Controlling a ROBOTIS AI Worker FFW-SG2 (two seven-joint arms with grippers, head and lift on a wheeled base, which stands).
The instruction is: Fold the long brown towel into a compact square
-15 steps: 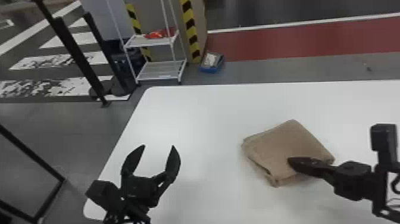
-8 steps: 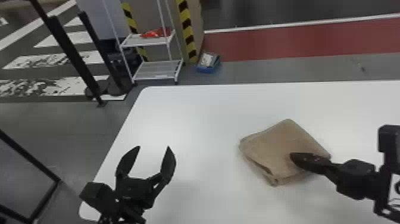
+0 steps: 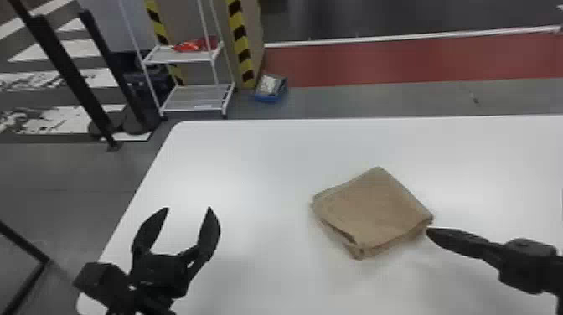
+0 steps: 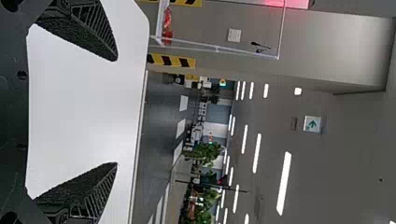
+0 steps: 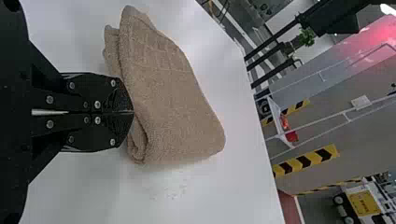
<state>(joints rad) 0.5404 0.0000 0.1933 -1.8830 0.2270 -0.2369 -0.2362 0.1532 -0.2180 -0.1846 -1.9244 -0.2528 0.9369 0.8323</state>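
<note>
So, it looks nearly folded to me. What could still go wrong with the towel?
The right gripper is shut with its tips right at the towel, so a nudge inward might rumple the folds or push the whole bundle askew. The layers don't line up neatly along one side, so it could end up less than square. And the left gripper is open, well away from it, so nothing there would steady the towel if it slid.

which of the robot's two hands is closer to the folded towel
The right hand: its shut fingertips are right by the towel's right corner, while the left hand stands open over the table's left side, well away.
</note>
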